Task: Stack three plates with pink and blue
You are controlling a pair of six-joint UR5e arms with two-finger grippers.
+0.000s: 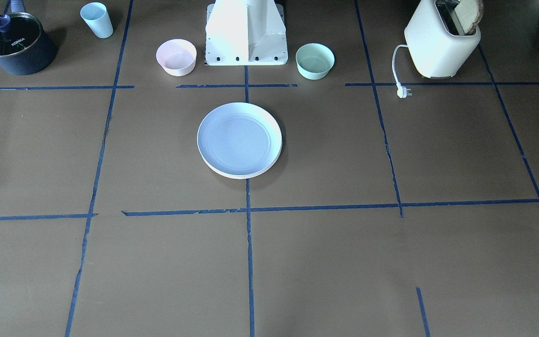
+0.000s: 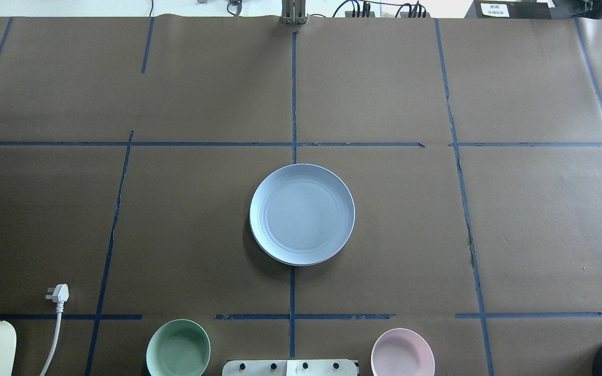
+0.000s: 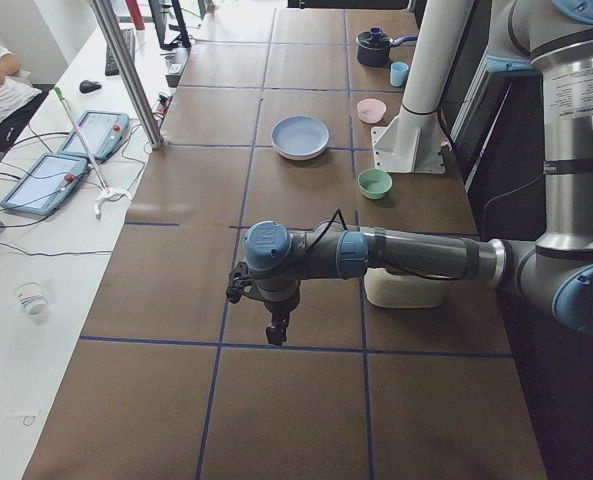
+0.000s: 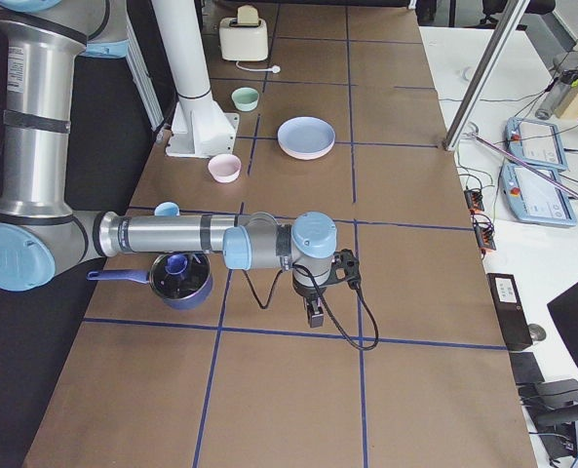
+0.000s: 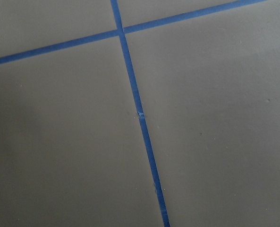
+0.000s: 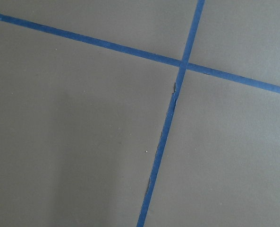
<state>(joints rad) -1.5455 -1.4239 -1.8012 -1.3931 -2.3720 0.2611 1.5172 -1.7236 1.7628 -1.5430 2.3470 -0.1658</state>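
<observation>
Item: stack of round shallow matte plates (image 1: 239, 140), on the brown paper-covered table (image 1: 438, 154) at its centre, straddling the middle line of blue tape (image 1: 249, 262). The top piece is a pale blue plate (image 2: 302, 214) with faint concentric rings, and a cream plate rim (image 1: 244, 176) shows beneath its near edge. Whether a pink plate lies between them cannot be told. Left gripper (image 3: 273, 333): on the near arm in the left side view, pointing down above the table, well apart from the stack. It shows only in that side view, so whether its jaws are parted or closed cannot be told. Right gripper (image 4: 314, 317): on the near arm in the right side view, pointing down, likewise well apart from the stack and with its jaw state not determinable. Both wrist views show only brown paper and crossing tape. Other holdings, along the robot's edge: small deep pink bowl (image 1: 176, 57) and small deep mint-green bowl (image 1: 315, 61), either side of the white robot pedestal (image 1: 246, 35). Also a cream toaster (image 1: 440, 44) holding a bread slice (image 1: 469, 14), its white plug (image 1: 404, 92) lying loose, a dark blue lidded pot (image 1: 16, 44) and a pale blue cup (image 1: 97, 19).
</observation>
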